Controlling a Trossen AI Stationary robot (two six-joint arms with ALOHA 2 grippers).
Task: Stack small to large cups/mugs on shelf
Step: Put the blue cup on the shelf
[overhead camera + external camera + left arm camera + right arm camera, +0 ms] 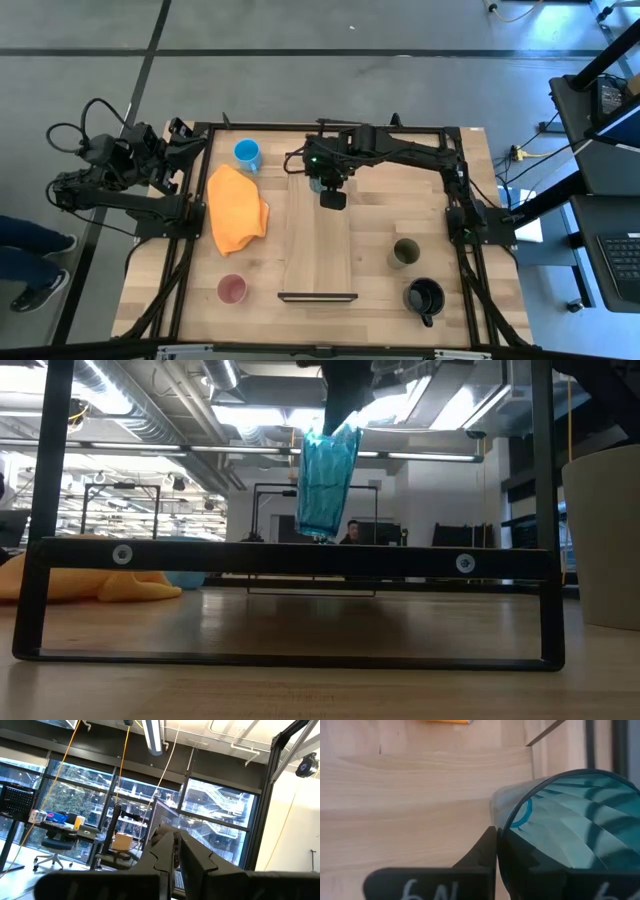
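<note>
The right gripper [331, 197] clamps the teal tumbler [327, 480] by its rim above the shelf [318, 235] (left gripper [175, 851] pinched empty, parked aside) for lowering upright.

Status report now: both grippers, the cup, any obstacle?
Right gripper shut on teal tumbler, above shelf. Left gripper parked off table, shut. Nothing in the way.

Teal tumbler [580, 830] is running off the right and bottom edges; its rim [330, 432] is disappearing behind the right gripper [345, 395].
</note>
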